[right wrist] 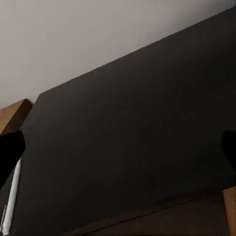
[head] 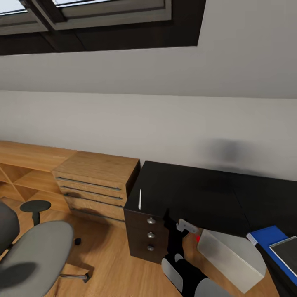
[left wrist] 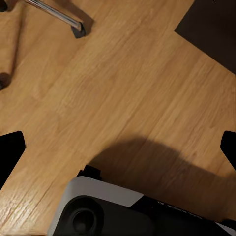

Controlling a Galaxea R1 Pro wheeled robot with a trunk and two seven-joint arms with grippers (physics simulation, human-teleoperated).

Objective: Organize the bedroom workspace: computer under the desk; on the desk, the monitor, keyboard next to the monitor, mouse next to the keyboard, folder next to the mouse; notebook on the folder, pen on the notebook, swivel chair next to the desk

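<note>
Room: a plain pale wall (head: pixel 165 119) is seen behind the furniture, with a dark-framed window (head: pixel 103 20) set high in it; the floor (head: pixel 107 255) is of light wood planks.
Desk: a matt black desk (head: pixel 198 194) with a three-knob drawer block (head: pixel 150 235) is set against the wall, beside a light wooden drawer unit (head: pixel 97 181).
Pen: a slim white pen (head: pixel 140 199) is laid on the desk near its drawer end; in the right wrist view it (right wrist: pixel 12 201) is seen close beside one dark fingertip.
Swivel chair: a grey padded swivel chair (head: pixel 35 255) with black armrest is stood on the floor, well apart from the desk; its chrome leg (left wrist: pixel 59 17) is seen ahead of the left end effector.
Folder: a blue flat folder (head: pixel 270 241) is seen with a dark-covered notebook (head: pixel 286 251) on it.
Computer: a pale grey box-shaped computer case (head: pixel 231 255) is stood on the floor under the desk.
Left end effector (left wrist: pixel 118 147): released, fingers spread wide over the floor.
Right end effector (right wrist: pixel 118 147): released, fingers spread wide over the desk top.
</note>
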